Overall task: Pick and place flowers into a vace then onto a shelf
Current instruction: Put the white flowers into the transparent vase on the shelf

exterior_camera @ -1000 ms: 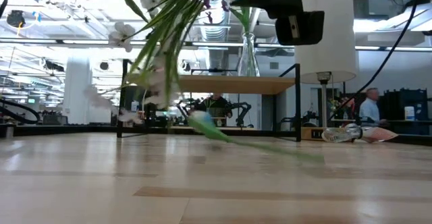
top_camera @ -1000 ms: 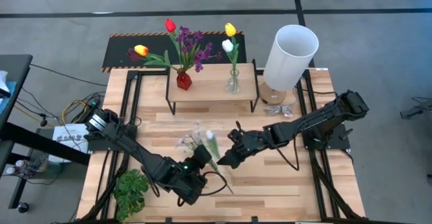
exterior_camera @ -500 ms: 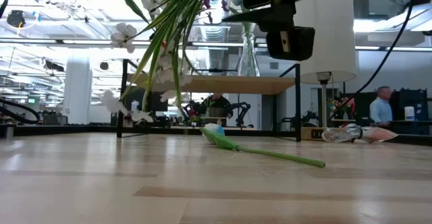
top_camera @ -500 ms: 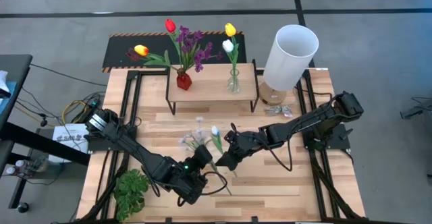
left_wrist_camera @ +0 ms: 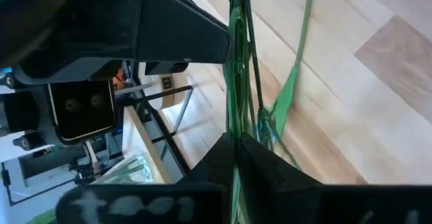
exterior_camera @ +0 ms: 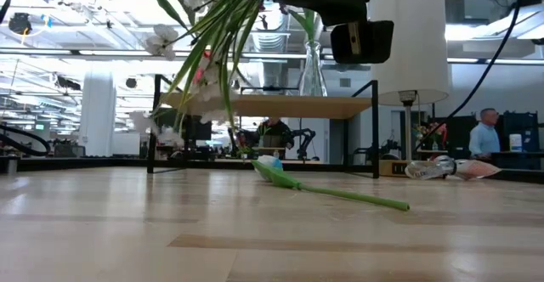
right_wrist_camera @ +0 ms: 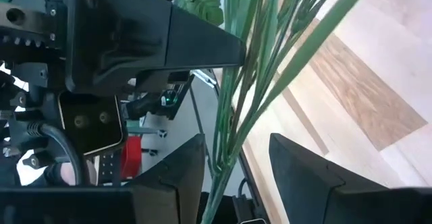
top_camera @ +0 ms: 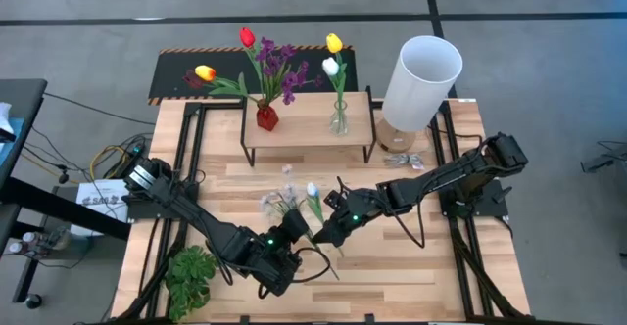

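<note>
My left gripper (top_camera: 294, 229) is shut on a bunch of small white blossoms (top_camera: 280, 204) with green stems, above the table's middle. My right gripper (top_camera: 323, 233) is open right beside it, its fingers (right_wrist_camera: 305, 170) standing on either side of the same stems (right_wrist_camera: 233, 116). A white tulip (top_camera: 313, 194) lies flat on the table; its stem (exterior_camera: 348, 196) points toward the near edge. The shelf (top_camera: 309, 127) at the far side carries a red vase (top_camera: 266, 117) with tulips and a purple bunch, and a glass vase (top_camera: 338, 119) with two tulips. My left gripper pinches the bunch's green stems (left_wrist_camera: 235, 126) between its two shut fingers, partway along their length. The bunch is lifted clear of the table and slants down, its blossoms (exterior_camera: 161, 42) lower than the stems. Whether my right gripper touches the stems I cannot tell.
A tall white cylinder (top_camera: 421, 78) stands at the far right beside the shelf, with a small wrapped thing (top_camera: 400, 159) at its foot. A stemless green leafy plant (top_camera: 191, 276) lies at the near left corner. Bare tabletop (top_camera: 411, 266) lies at the near right.
The white tulip has come down and settled flat on the table. My right gripper has shifted a little toward the left gripper and the bunch. The blossoms have swung somewhat while the left gripper has kept its hold.
</note>
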